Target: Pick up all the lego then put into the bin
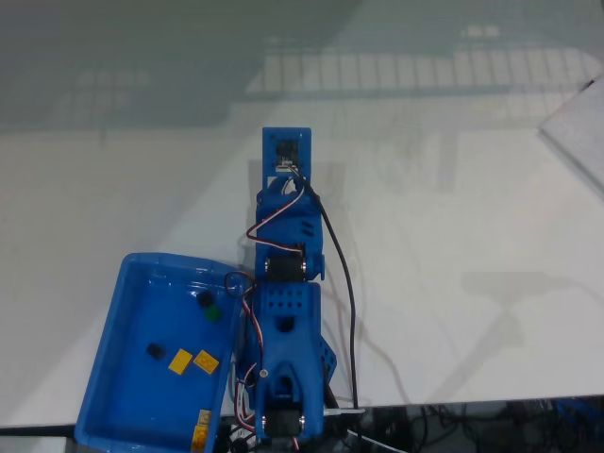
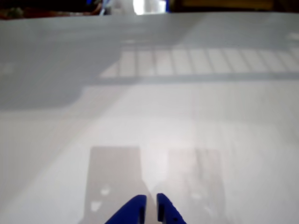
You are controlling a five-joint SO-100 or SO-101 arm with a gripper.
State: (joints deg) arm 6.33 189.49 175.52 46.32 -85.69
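From my remote station, the blue plastic five-joint arm (image 1: 286, 311) sits folded back over its base at the bottom edge of the fixed view, its upper links stacked and its wrist reaching up the picture, red, white and black wires looping along its side. In the wrist view the blue two-finger gripper (image 2: 151, 205) pokes in from the bottom edge, its two pointed fingertips (image 2: 135, 207) nearly touching, a thin sliver of table between them; I see nothing held there. Its shadow falls as two pale blocks on the surface just ahead.

The shallow bright blue plastic tray (image 1: 113, 321) with raised rim and rounded corners rests at the lower left of the fixed view, just beside the arm's base. Inside it lie two small yellow-orange plastic bricks (image 1: 192, 360) side by side near the tray's middle, a tiny black brick (image 1: 152, 351) to their left, and a darker piece (image 1: 207, 304) near the rim closest to the arm whose colour I cannot make out for certain. More yellow shows at the tray's bottom rim (image 1: 201, 425); whether brick or reflection I cannot tell.

The glossy white table (image 1: 453, 283) mirrors a grid of bright window panes along its far half, with a grey shadow band across the top left. A pale sheet corner (image 1: 580, 123) enters at the right edge.
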